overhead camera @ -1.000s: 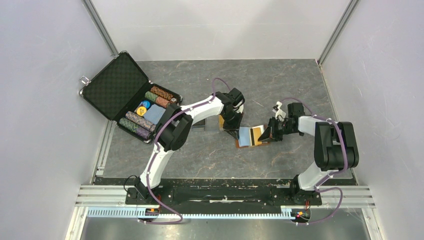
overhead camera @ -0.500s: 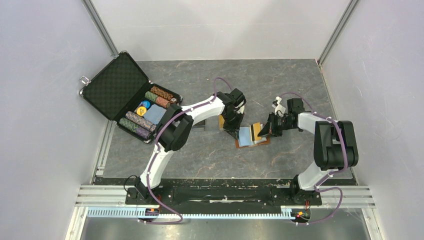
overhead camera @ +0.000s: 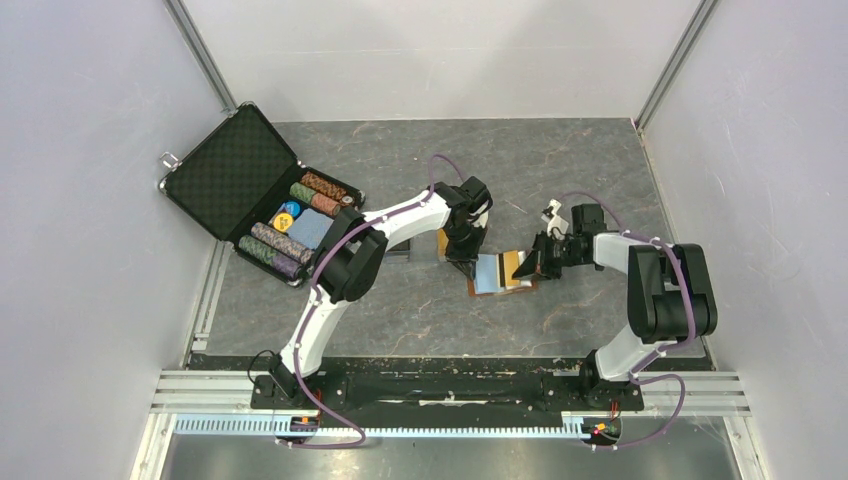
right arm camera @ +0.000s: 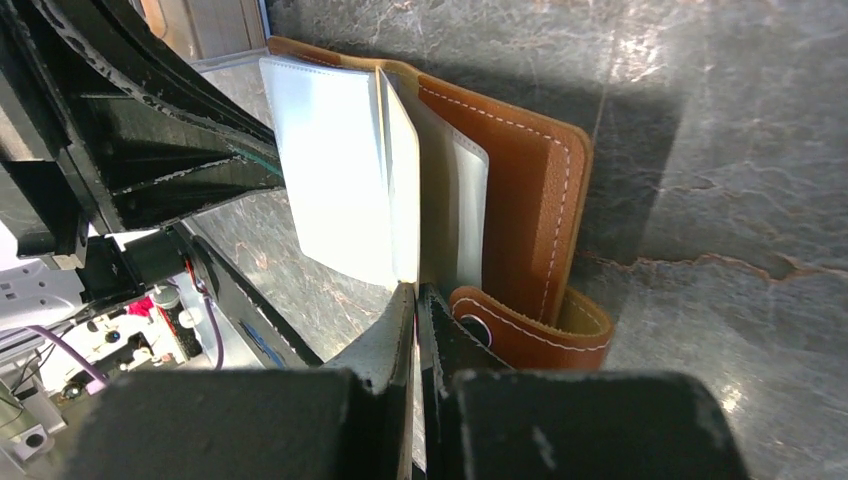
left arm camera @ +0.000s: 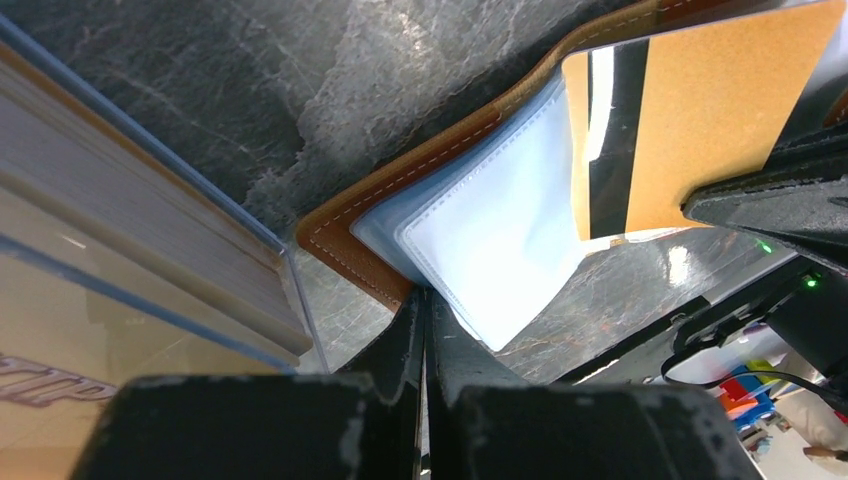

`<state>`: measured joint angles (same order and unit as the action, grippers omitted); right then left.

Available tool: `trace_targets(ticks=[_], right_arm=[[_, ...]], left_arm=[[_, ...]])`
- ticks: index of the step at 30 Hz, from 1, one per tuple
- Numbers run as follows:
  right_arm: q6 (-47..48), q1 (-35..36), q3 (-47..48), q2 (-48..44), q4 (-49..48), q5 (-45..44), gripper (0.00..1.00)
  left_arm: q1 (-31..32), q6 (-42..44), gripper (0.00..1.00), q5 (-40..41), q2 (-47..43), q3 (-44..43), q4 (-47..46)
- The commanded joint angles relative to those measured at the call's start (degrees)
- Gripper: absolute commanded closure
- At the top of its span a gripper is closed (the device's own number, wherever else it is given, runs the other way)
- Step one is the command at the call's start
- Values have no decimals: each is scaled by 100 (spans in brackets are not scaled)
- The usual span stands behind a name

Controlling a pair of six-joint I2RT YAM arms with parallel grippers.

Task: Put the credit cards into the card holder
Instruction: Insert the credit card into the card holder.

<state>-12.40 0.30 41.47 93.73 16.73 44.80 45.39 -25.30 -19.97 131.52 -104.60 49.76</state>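
The card holder (overhead camera: pixel 490 275) lies open on the table, brown leather with a pale blue inside. My left gripper (overhead camera: pixel 468 262) is shut on its near edge and clear sleeve (left arm camera: pixel 480 250). My right gripper (overhead camera: pixel 528 264) is shut on an orange credit card (overhead camera: pixel 514 266) with a black stripe (left arm camera: pixel 690 110), held over the holder's right half. In the right wrist view the card (right arm camera: pixel 405 190) stands edge-on among the sleeves, by the leather cover (right arm camera: pixel 530 190) and snap tab (right arm camera: pixel 520 335). Other credit cards are not plainly in view.
An open black foam-lined briefcase (overhead camera: pixel 235 170) with rows of poker chips (overhead camera: pixel 275 245) stands at the back left. A layered block in a clear case (left arm camera: pixel 120 230) sits just left of the holder, under my left wrist (overhead camera: pixel 441 243). Grey walls close both sides.
My right gripper has barely moved with the orange card, keeping it over the open holder. My left gripper has stayed shut on the holder's edge.
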Motion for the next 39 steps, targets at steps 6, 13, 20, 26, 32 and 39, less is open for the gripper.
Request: trace_targets(ticks=[6,13,20,26,32,39], right_arm=[[-138,278,-227,35,-317,139,100],[-160,292,-321,-170,-151,97,100],[-65,329,-554,-308,-328,195,100],[-132,377,-645,-20,-716,214,100],[-191,380,-355,158,-947,377,100],[-253,383,-298,237,-1089,331,100]], left_arm=[[93,398,98,611,317,-199,295],[120,443,98,778,394,-253,449],[135,441,98,991,417,-263,559],[190,501,98,1123,473,-378,716],[278,623,98,1397,582,-492,974],[287,691,98,1546,635,-571,1118]])
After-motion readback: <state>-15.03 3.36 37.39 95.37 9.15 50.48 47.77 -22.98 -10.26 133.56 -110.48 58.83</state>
